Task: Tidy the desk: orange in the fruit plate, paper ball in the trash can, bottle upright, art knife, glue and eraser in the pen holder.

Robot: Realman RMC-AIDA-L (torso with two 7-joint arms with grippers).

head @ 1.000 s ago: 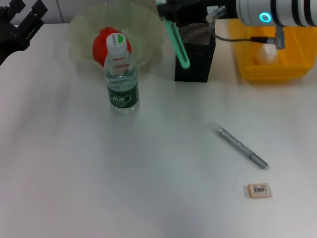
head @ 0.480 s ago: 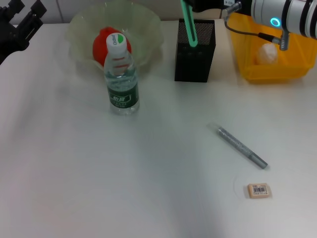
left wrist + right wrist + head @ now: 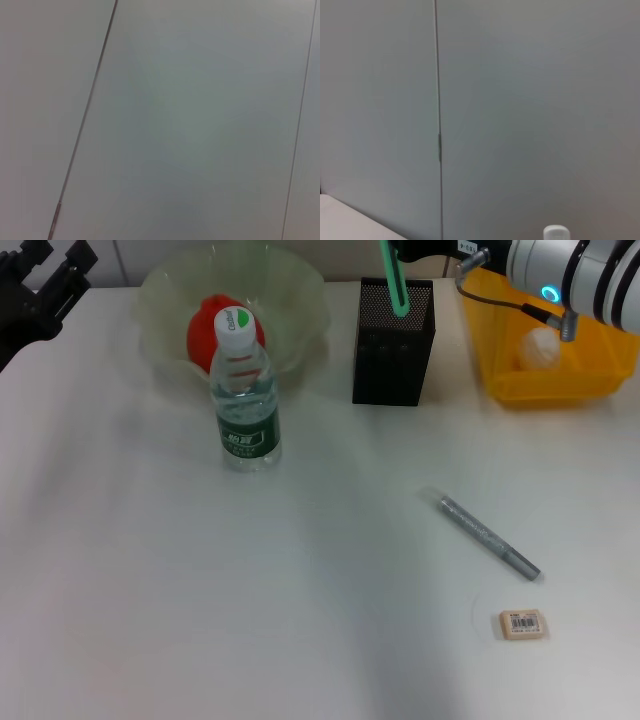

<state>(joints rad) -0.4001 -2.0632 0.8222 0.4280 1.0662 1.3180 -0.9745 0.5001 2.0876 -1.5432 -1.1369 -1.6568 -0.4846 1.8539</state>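
Note:
My right gripper (image 3: 412, 246) is at the top edge of the head view, shut on the green art knife (image 3: 394, 280). The knife hangs tilted over the black mesh pen holder (image 3: 392, 355), its lower end at the holder's opening. The orange (image 3: 205, 325) lies in the clear fruit plate (image 3: 160, 300). The water bottle (image 3: 245, 400) stands upright in front of the plate. The paper ball (image 3: 540, 345) lies in the yellow trash can (image 3: 560, 380). The grey glue stick (image 3: 488, 536) and the eraser (image 3: 523, 624) lie on the table at the front right. My left gripper (image 3: 45, 280) is parked at the far left, open.
The white table (image 3: 150, 590) stretches in front of the bottle. The pen holder stands between the fruit plate and the trash can. Both wrist views show mostly a grey wall panel.
My right gripper has moved right and back with the art knife. The knife went from in front of the holder's left side to over its opening.

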